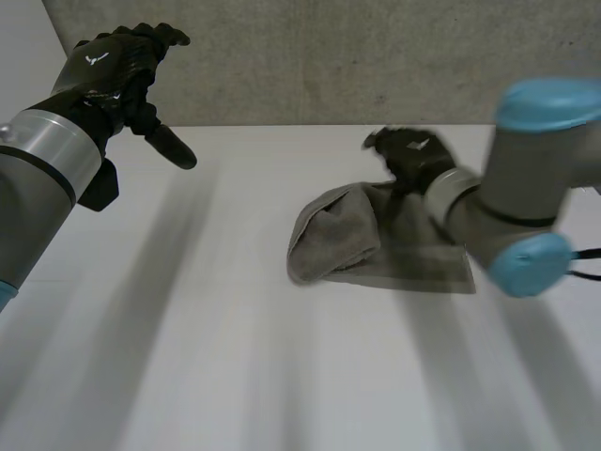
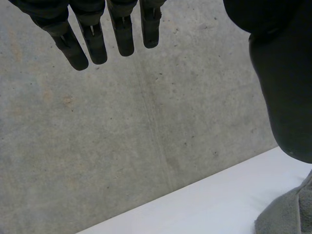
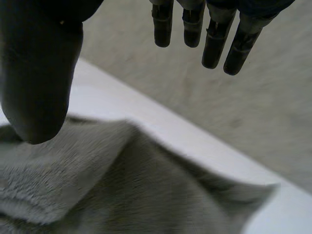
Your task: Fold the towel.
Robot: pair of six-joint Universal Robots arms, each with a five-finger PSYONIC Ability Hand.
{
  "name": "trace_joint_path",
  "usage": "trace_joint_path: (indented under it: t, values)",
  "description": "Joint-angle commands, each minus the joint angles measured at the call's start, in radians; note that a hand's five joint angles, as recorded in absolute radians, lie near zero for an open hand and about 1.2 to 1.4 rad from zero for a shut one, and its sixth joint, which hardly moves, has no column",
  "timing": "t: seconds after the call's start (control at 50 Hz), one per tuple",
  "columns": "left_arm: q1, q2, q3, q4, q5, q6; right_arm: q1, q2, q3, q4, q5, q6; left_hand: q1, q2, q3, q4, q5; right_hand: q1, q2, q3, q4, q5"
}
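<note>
A grey towel (image 1: 376, 246) lies bunched and partly folded on the white table (image 1: 235, 357), right of the middle. My right hand (image 1: 410, 153) hovers over the towel's far edge with straight fingers (image 3: 214, 39) and thumb (image 3: 41, 73) apart, nothing between them; the towel (image 3: 122, 190) lies under its palm. My left hand (image 1: 122, 70) is raised high at the far left, well away from the towel, its fingers (image 2: 92, 39) straight and empty. A bit of the towel (image 2: 287, 214) shows below the left thumb (image 2: 285, 83).
A grey concrete wall (image 1: 376, 56) runs behind the table's far edge. The right arm's wrist (image 1: 526, 197) hangs over the towel's right end. White tabletop spreads out in front and to the left.
</note>
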Motion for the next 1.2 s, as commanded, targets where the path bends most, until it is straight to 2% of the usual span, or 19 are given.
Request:
trace_joint_path:
  t: [0.02,0.04,0.06,0.1,0.16,0.24,0.26,0.28,0.32,0.34,0.38,0.5,0.54,0.56,0.58,0.72,0.88,1.0,1.2]
  values:
    - [0.002,-0.009,-0.001,0.001,0.004,0.002,0.048,0.403,-0.381,0.147,-0.004,0.003,-0.067,-0.063,-0.049,-0.063,-0.054,0.116,0.102,0.104,0.097,0.112]
    - [0.000,-0.010,-0.001,0.001,0.004,0.002,0.050,0.458,-0.449,0.214,-0.007,0.001,-0.067,-0.063,-0.049,-0.063,-0.054,0.379,0.365,0.367,0.360,0.375]
    - [0.000,-0.010,-0.001,0.001,0.004,0.002,0.050,0.459,-0.450,0.215,-0.007,0.001,-0.067,-0.063,-0.049,-0.063,-0.054,0.382,0.367,0.370,0.363,0.378]
    - [0.000,-0.012,-0.001,0.003,0.004,0.002,0.059,0.503,-0.537,0.326,-0.025,0.006,-0.067,-0.063,-0.049,-0.063,-0.054,1.115,1.100,1.103,1.096,1.111]
    - [0.000,-0.012,-0.001,0.006,0.004,0.002,0.060,0.494,-0.542,0.345,-0.025,0.006,-0.067,-0.063,-0.049,-0.063,-0.054,1.168,1.153,1.156,1.149,1.163]
    - [0.002,-0.012,-0.001,0.007,0.004,0.002,0.088,0.355,-0.387,0.316,-0.030,0.009,-0.067,-0.063,-0.049,-0.063,-0.054,1.168,1.153,1.156,1.149,1.163]
    - [0.003,-0.012,-0.001,0.007,0.004,0.002,0.100,0.259,-0.284,0.273,-0.036,0.009,-0.067,-0.063,-0.049,-0.063,-0.054,1.168,1.153,1.156,1.149,1.163]
    - [0.003,-0.012,-0.001,0.007,0.004,0.002,0.100,0.258,-0.283,0.273,-0.036,0.009,-0.067,-0.063,-0.049,-0.063,-0.054,1.168,1.153,1.156,1.149,1.163]
    - [0.003,-0.010,-0.004,0.007,0.005,0.002,0.125,0.024,-0.032,0.132,-0.058,0.000,-0.067,-0.063,-0.049,-0.063,-0.054,1.168,1.153,1.156,1.149,1.163]
    - [0.003,-0.010,-0.004,0.007,0.005,0.002,0.125,0.023,-0.031,0.132,-0.058,0.000,-0.067,-0.063,-0.049,-0.063,-0.054,1.168,1.153,1.156,1.149,1.163]
    - [0.005,-0.010,-0.010,0.007,0.005,0.004,0.178,-0.097,0.177,0.019,-0.068,-0.005,-0.067,-0.063,-0.049,-0.063,-0.054,1.168,1.153,1.156,1.149,1.163]
    - [0.005,-0.010,-0.019,0.007,0.004,0.007,0.348,-0.159,0.357,0.035,-0.079,-0.010,-0.067,-0.063,-0.049,-0.063,-0.054,1.168,1.153,1.156,1.149,1.163]
    - [0.005,-0.010,-0.019,0.006,0.004,0.007,0.366,-0.162,0.369,0.058,-0.067,-0.019,-0.067,-0.063,-0.049,-0.063,-0.054,1.066,1.051,1.054,1.047,1.062]
    - [0.005,-0.012,-0.023,0.006,0.002,0.007,0.361,-0.164,0.368,0.061,-0.061,-0.028,-0.067,-0.063,-0.049,-0.063,-0.054,0.395,0.380,0.383,0.375,0.390]
    - [0.003,-0.012,-0.029,0.006,0.004,0.007,0.346,-0.175,0.362,0.060,-0.050,-0.037,-0.067,-0.063,-0.049,-0.063,-0.054,-0.054,-0.069,-0.066,-0.073,-0.058]
    - [0.000,-0.004,-0.125,0.006,0.007,0.007,0.179,-0.296,0.305,0.061,0.011,-0.069,-0.055,-0.052,-0.038,-0.051,-0.042,-0.054,-0.069,-0.066,-0.073,-0.058]
    - [-0.003,0.011,-0.316,0.012,0.011,0.012,0.149,-0.294,0.227,0.070,0.001,-0.077,-0.050,-0.046,-0.032,-0.046,-0.037,-0.054,-0.069,-0.066,-0.073,-0.058]
    - [-0.001,0.005,-0.466,0.075,0.008,0.018,0.172,-0.179,0.156,0.063,-0.021,-0.194,-0.050,-0.046,-0.032,-0.046,-0.037,-0.054,-0.069,-0.066,-0.073,-0.058]
    - [-0.003,-0.062,-0.552,0.184,0.001,0.001,0.281,0.093,-0.034,0.060,-0.047,-0.589,-0.050,-0.046,-0.032,-0.046,-0.037,-0.054,-0.069,-0.066,-0.073,-0.058]
